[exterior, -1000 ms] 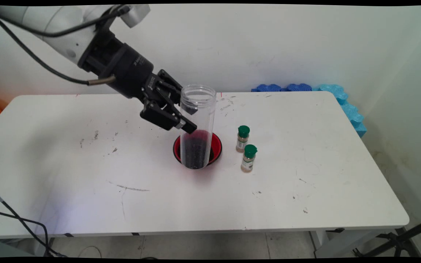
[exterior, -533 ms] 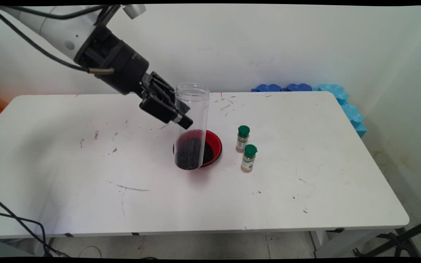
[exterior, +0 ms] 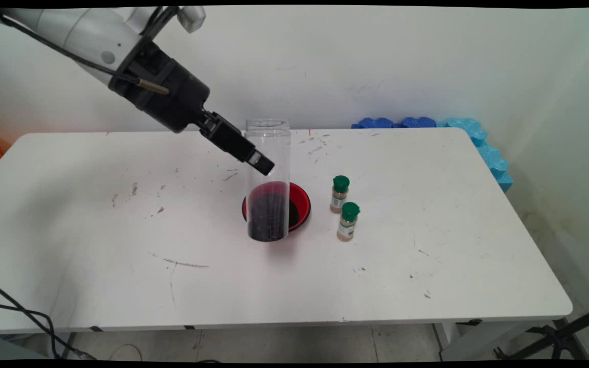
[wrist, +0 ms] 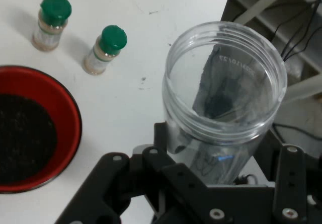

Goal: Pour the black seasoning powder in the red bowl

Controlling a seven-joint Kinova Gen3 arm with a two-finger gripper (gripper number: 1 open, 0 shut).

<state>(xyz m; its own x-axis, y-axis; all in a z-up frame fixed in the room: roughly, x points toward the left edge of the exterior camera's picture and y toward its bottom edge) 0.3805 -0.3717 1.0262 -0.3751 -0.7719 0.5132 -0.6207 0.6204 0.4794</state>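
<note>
Gripper [exterior: 261, 164] clamped on the clear plastic jar [exterior: 268, 179] — tilted half a second ago, the jar now hangs upright, its base lifted just in front of the red bowl [exterior: 300, 203] of dark grains. Two green-capped spice bottles [exterior: 344, 207] stand near at 3 o'clock; open table [exterior: 95, 230] from 6 to 9 o'clock, edges well apart.
</note>
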